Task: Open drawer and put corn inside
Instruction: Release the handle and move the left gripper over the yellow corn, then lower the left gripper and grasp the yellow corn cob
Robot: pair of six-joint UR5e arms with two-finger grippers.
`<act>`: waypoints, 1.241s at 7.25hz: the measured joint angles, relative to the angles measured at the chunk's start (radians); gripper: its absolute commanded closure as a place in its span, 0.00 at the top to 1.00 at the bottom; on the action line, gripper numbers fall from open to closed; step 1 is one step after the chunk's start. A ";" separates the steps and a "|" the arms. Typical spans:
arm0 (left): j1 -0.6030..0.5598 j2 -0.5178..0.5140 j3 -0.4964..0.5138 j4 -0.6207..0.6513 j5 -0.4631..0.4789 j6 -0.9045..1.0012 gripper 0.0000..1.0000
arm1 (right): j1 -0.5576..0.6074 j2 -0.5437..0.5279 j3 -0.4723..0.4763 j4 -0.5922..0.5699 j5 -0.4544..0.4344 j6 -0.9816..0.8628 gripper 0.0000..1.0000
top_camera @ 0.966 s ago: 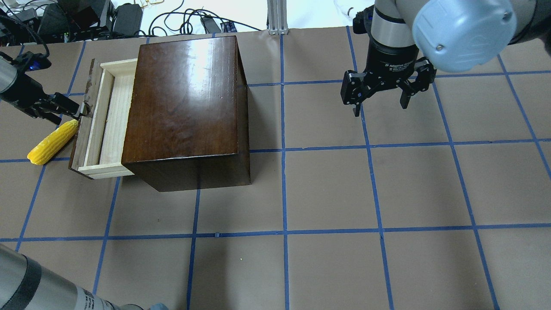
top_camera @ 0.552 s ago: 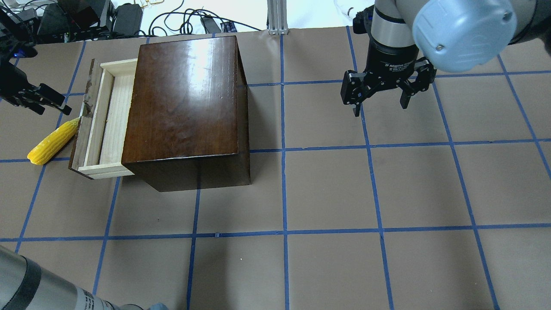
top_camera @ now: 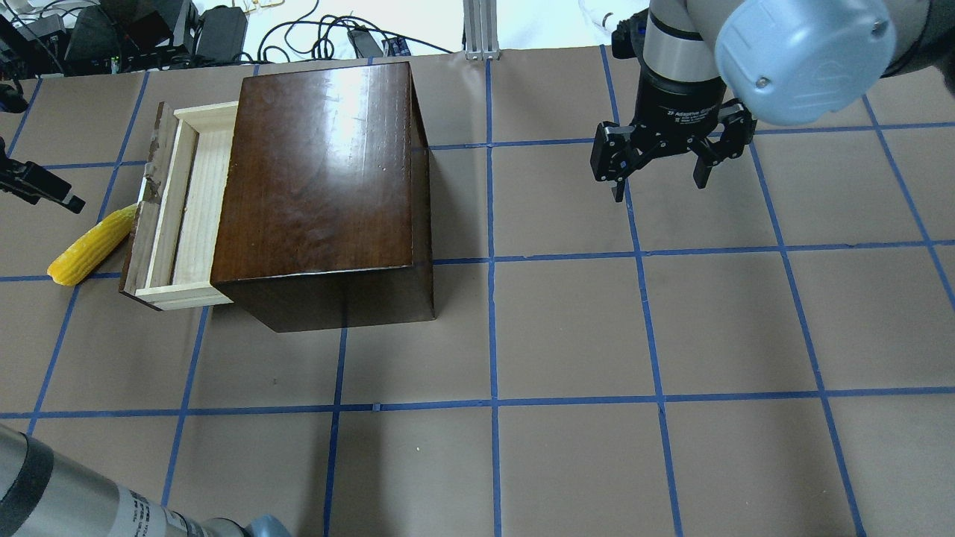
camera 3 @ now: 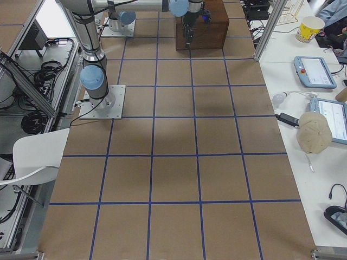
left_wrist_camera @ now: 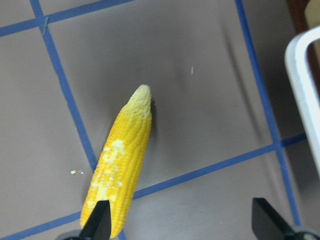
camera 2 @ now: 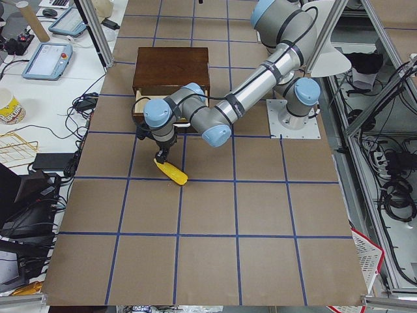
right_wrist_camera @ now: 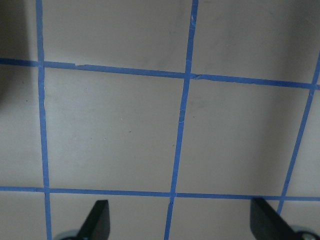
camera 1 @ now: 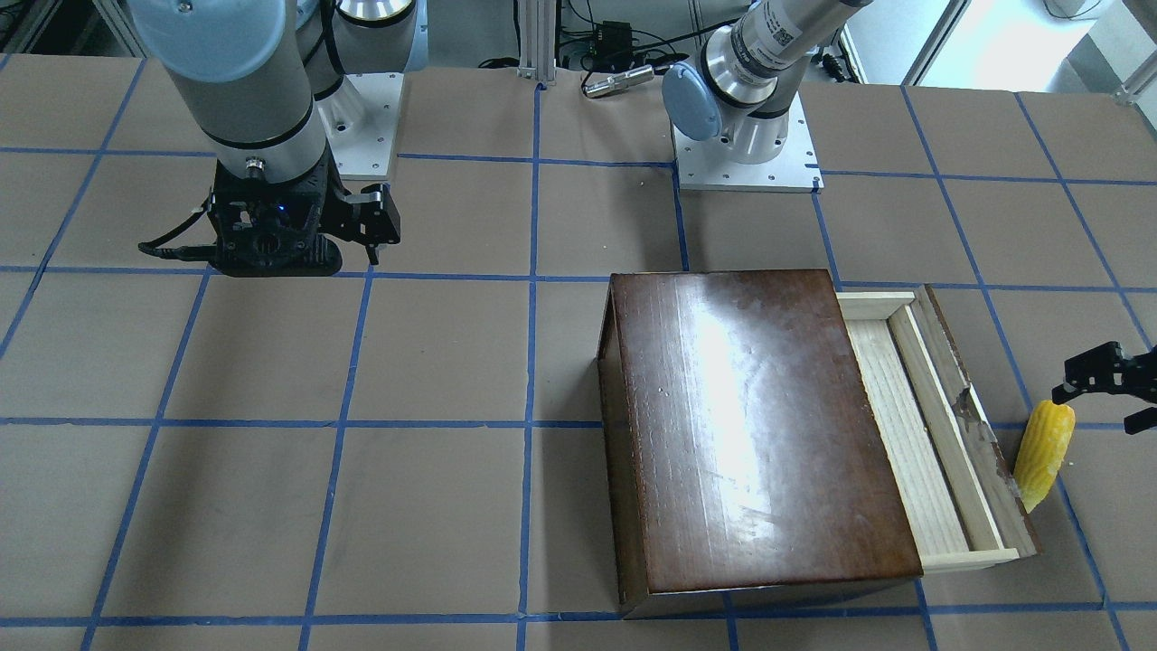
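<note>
The left gripper (left_wrist_camera: 180,227) is held spread at the bottom of the wrist view, one fingertip overlapping the thick end of the corn (left_wrist_camera: 122,167). The corn is laid on the table (top_camera: 567,321) at the overhead view's left. Its tip is just beside the front panel of the open drawer (top_camera: 184,201), which projects from the cabinet (top_camera: 321,171). The right gripper (top_camera: 656,175) is held spread at upper right.

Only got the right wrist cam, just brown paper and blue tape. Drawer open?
Observer: Yes. The drawer stands part way out of the cabinet.
Operator: Corn inside?
Observer: No. The corn lies on the table, its tip close by the drawer's front panel.
Operator: Left hand got it?
Observer: No. The left hand is open and holds nothing; it hangs near the corn's thick end.
</note>
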 measured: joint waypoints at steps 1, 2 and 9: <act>0.004 -0.016 -0.012 0.045 0.033 0.078 1.00 | 0.000 0.000 0.000 0.000 0.000 0.000 1.00; 0.006 -0.031 -0.032 0.100 0.053 0.148 1.00 | 0.000 0.000 0.000 0.000 0.000 0.000 1.00; 0.021 -0.113 -0.121 0.270 0.085 0.347 1.00 | 0.000 0.000 0.000 0.000 0.000 0.000 1.00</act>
